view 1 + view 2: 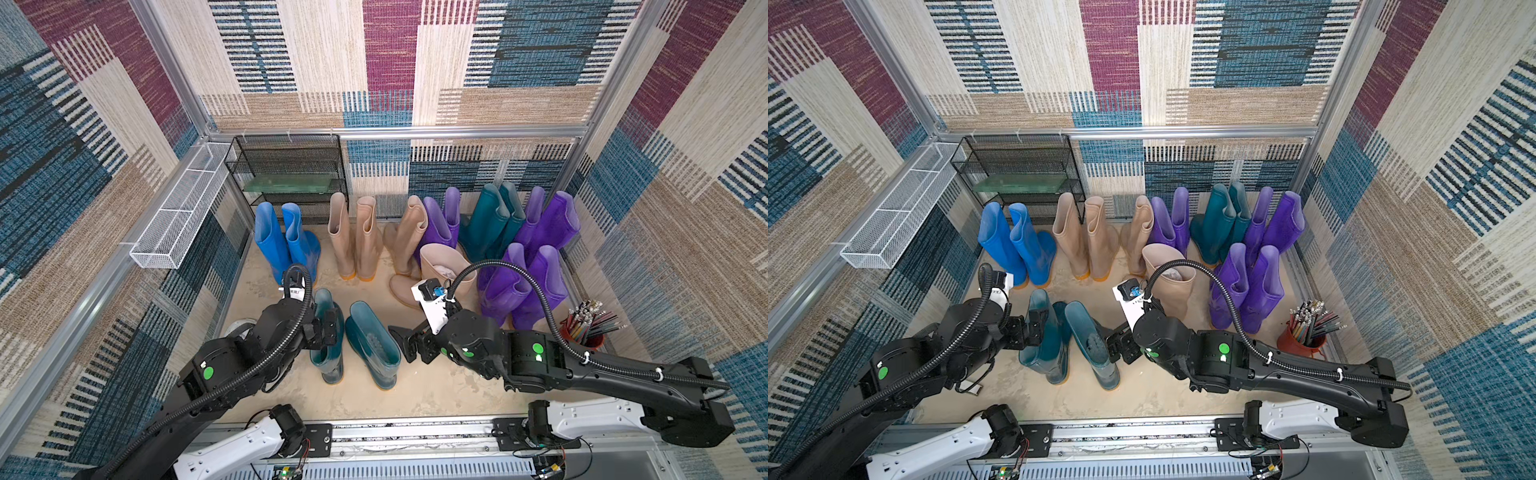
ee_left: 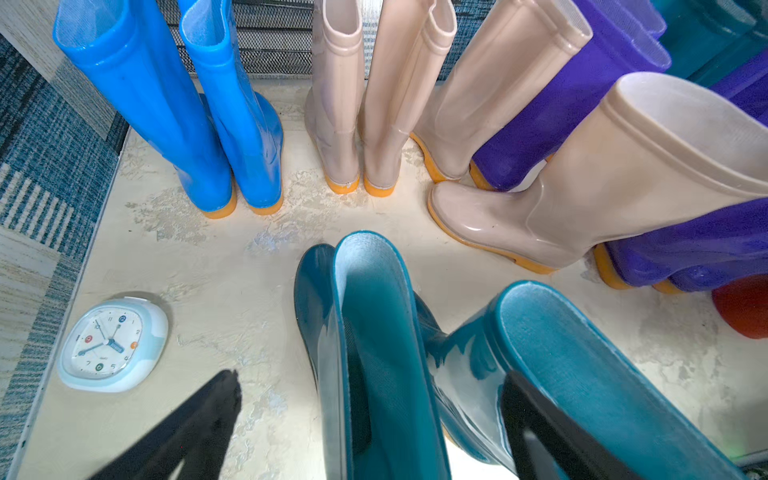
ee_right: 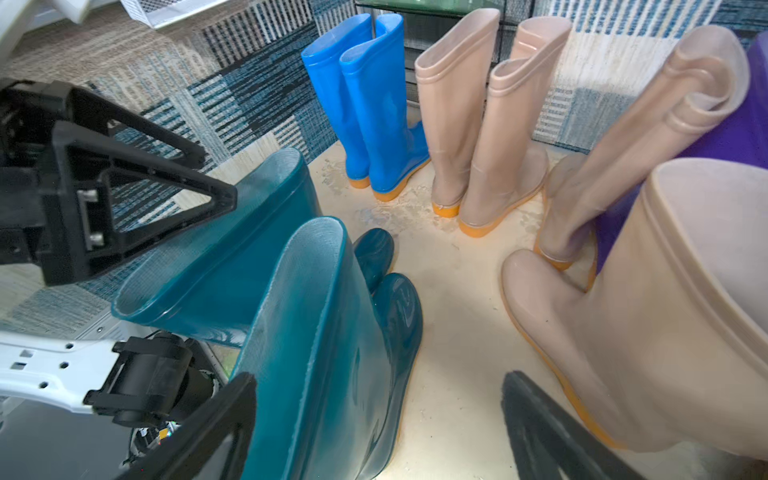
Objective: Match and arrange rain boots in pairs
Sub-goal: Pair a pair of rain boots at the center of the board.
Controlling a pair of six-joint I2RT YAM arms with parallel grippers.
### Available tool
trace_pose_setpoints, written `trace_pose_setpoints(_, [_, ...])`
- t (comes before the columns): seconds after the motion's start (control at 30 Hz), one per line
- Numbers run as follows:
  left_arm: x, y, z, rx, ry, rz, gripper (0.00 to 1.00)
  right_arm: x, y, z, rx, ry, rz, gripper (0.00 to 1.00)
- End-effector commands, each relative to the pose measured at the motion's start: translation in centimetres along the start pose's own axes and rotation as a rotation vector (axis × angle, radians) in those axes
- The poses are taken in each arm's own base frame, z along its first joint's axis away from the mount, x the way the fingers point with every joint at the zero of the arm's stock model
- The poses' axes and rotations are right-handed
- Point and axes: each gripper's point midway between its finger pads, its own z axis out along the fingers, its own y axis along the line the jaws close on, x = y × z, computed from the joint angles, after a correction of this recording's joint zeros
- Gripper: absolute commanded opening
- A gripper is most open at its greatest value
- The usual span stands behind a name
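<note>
Currently, two teal rain boots (image 1: 372, 345) stand upright, openings up, with left gripper (image 1: 328, 330) and right gripper (image 1: 405, 343) agape.

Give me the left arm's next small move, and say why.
Probably close the left gripper on the teal boot: its open jaws straddle that shaft, while the second teal boot stands beside it, a gap between their tops.
</note>
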Motion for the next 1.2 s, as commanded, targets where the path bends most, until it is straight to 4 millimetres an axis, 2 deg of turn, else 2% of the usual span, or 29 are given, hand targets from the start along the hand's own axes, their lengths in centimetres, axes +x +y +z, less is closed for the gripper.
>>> trace_pose_setpoints(0.0, [-0.1, 0.4, -0.2, -0.01, -0.012, -0.011, 1.0, -1.4, 0.5, 0.2, -0.037, -0.051, 0.014, 0.95])
trace_pose_setpoints(0.23, [1.0, -0.4, 1.6, -0.017, 0.024, -0.006, 1.0, 0.1, 0.0, 0.3, -0.046, -0.016, 0.006, 0.95])
trace_pose_setpoints(0.4, [1.3, 0.1, 2.3, -0.08, 0.052, 0.028, 0.99, 1.5, -0.5, 0.9, -0.015, 0.04, -0.034, 0.95])
trace_pose_setpoints(0.6, [0.6, 0.6, 2.9, -0.164, 0.066, 0.08, 0.99, 1.2, 2.1, 1.9, -0.125, 0.063, -0.08, 0.95])
trace_pose_setpoints(0.7, [0.9, 1.2, 3.3, -0.21, 0.064, 0.103, 0.91, 1.1, 3.0, 3.1, -0.143, 0.074, -0.115, 0.95])
trace_pose_setpoints(0.77, [1.3, 1.1, 3.9, -0.193, 0.071, 0.111, 0.81, 1.2, 3.5, 4.1, -0.147, 0.086, -0.126, 0.95])
trace_pose_setpoints(0.83, [1.5, 1.2, 4.3, -0.189, 0.074, 0.117, 0.61, 1.5, 3.7, 5.4, -0.136, 0.106, -0.135, 0.95])
trace_pose_setpoints(0.93, [1.4, 1.5, 4.6, -0.19, 0.08, 0.126, 0.38, 1.8, 3.5, 7.4, -0.106, 0.144, -0.134, 0.95])
trace_pose_setpoints(1.07, [1.5, 1.1, 5.1, -0.157, 0.101, 0.146, 0.16, 2.8, 3.1, 9.3, -0.06, 0.211, -0.117, 0.95])
trace_pose_setpoints(1.1, [1.4, 1.1, 5.1, -0.157, 0.101, 0.156, 0.1, 2.8, 3.2, 9.6, -0.061, 0.215, -0.117, 0.98])
trace_pose_setpoints(1.17, [1.2, 1.0, 5.1, -0.145, 0.095, 0.17, 0.0, 2.8, 3.6, 9.9, -0.072, 0.221, -0.112, 0.92])
